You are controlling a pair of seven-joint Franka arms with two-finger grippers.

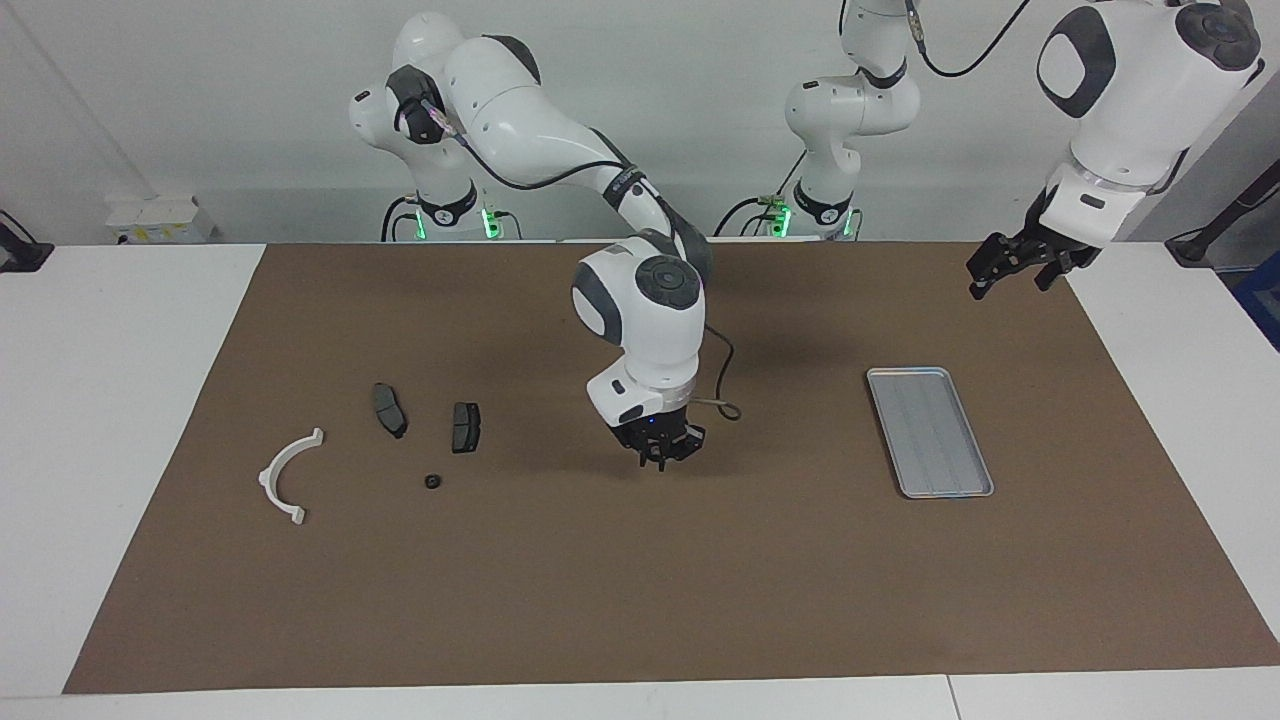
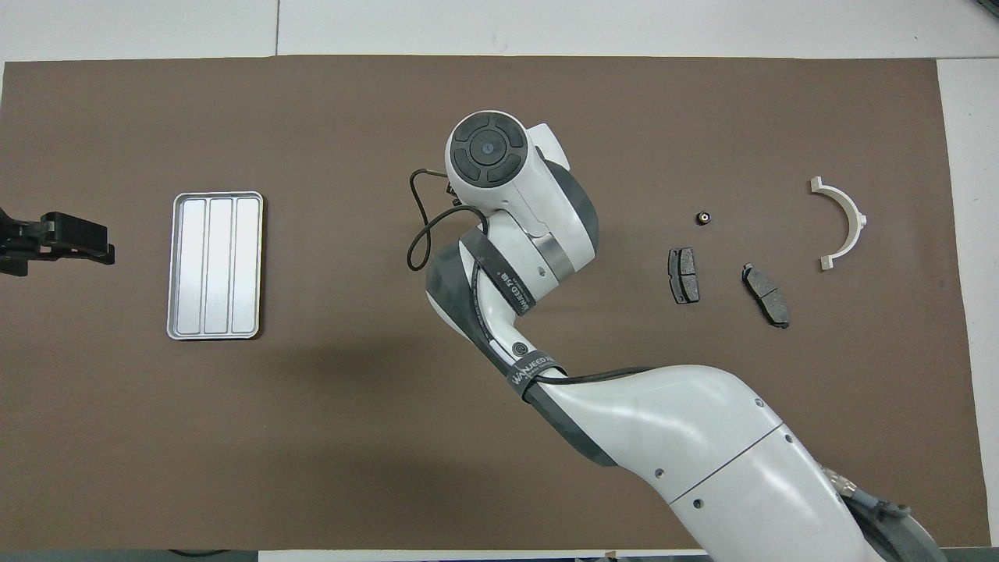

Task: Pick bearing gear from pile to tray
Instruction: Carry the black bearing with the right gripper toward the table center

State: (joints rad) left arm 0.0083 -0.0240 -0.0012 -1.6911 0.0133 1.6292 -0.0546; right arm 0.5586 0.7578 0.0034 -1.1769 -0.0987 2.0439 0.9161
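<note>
A: Bearing gear (image 1: 432, 482): one small black round piece, lying loose on the brown mat (image 1: 640, 600) toward the right arm's end of the counter (image 1: 100, 450), about midway between its long edges.

B: What is beside it?

A: Two dark grey brake pads (image 1: 390, 409) (image 1: 465, 427), slightly nearer the robots, and one white half-ring bracket (image 1: 287, 474), closer to that end's short edge. One silver tray (image 1: 930, 432) with lengthwise ridges sits toward the left arm's end.

B: Any writing?

A: A black strap (image 2: 533, 368) on the right arm reads "WANJEED"; a second strap's print is too small to read.

B: The jaws?

A: The right gripper (image 1: 658, 460) hangs over mid-mat between pile and tray, jaws mostly closed; whether they pinch anything I cannot tell. The left gripper (image 1: 1010, 268) waits over the middle of the mat's short edge at its own end, jaws spread, holding nothing.
</note>
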